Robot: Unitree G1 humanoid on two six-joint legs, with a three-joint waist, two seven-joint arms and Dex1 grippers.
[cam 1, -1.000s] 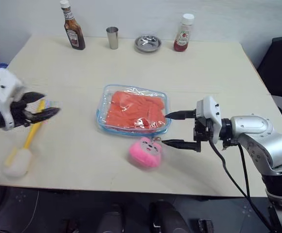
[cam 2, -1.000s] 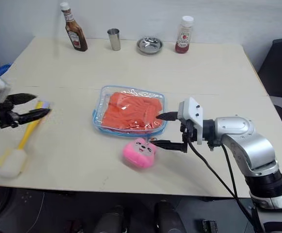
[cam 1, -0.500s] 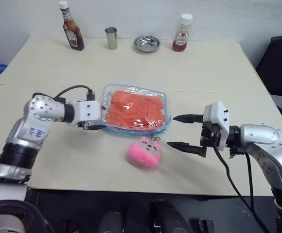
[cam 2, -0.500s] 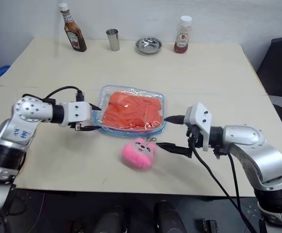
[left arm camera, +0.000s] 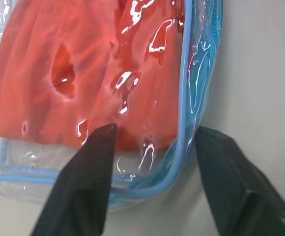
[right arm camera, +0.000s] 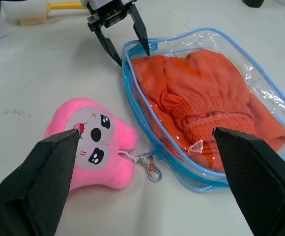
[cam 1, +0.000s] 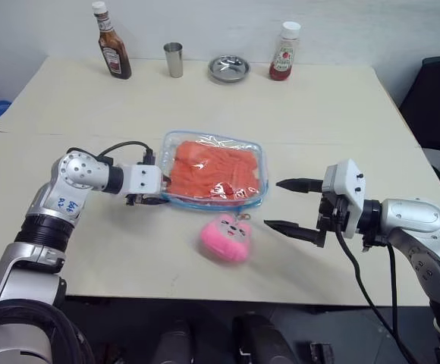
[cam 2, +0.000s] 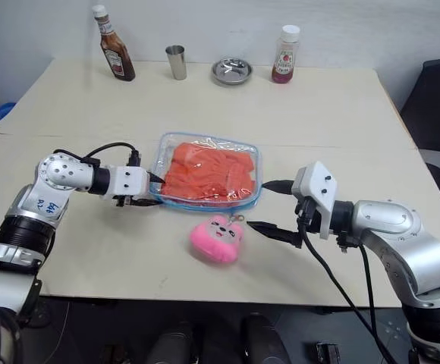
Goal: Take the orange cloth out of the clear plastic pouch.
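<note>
Presently the orange cloth (cam 1: 215, 169) lies inside the clear plastic pouch (cam 1: 255, 199), mid-table (cam 1: 319, 106); left gripper (right arm camera: 124, 35) straddles the pouch's corner, fingers partly apart, grip uncertain; right gripper (cam 1: 287, 205) gapes wide, empty, near the pink plush toy (cam 1: 226, 236).

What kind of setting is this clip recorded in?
Probably an indoor test room, staged rather than a real kitchen: a plain beige table against a bare wall, a black chair beside it, and a ketchup bottle and metal cup lined up as props.
</note>
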